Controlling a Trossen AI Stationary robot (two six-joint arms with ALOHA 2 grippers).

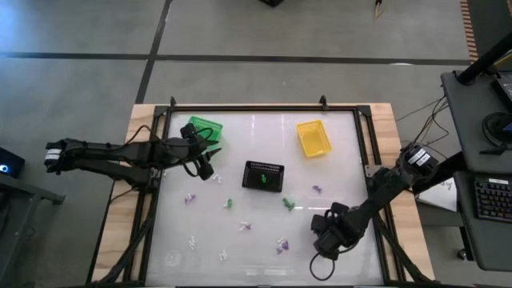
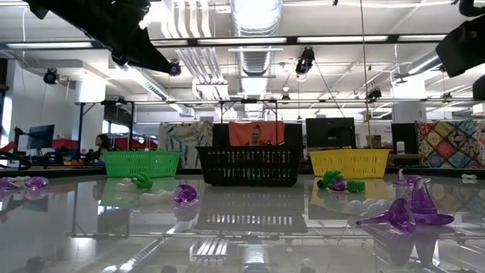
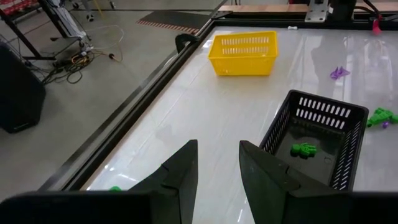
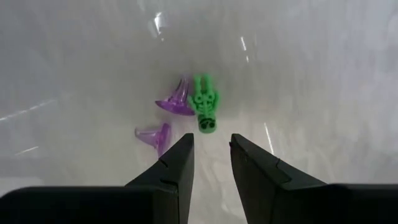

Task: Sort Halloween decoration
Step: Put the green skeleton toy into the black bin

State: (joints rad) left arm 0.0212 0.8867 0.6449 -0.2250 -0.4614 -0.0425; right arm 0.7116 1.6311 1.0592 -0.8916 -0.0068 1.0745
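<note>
Fingers of your right gripper (image 4: 210, 155) stand slightly spread, empty, just above a green skeleton trinket (image 4: 204, 104) beside two purple ones. Your left gripper (image 3: 217, 163), also parted and empty, hangs between the green basket (image 1: 202, 130) and the black basket (image 1: 263, 175).

No legible text, label, brand, number or sign found in any view. Baskets, trinkets and tabletop carry no readable markings. Screens and hangings in the room behind show nothing that can be made out as lettering.
</note>
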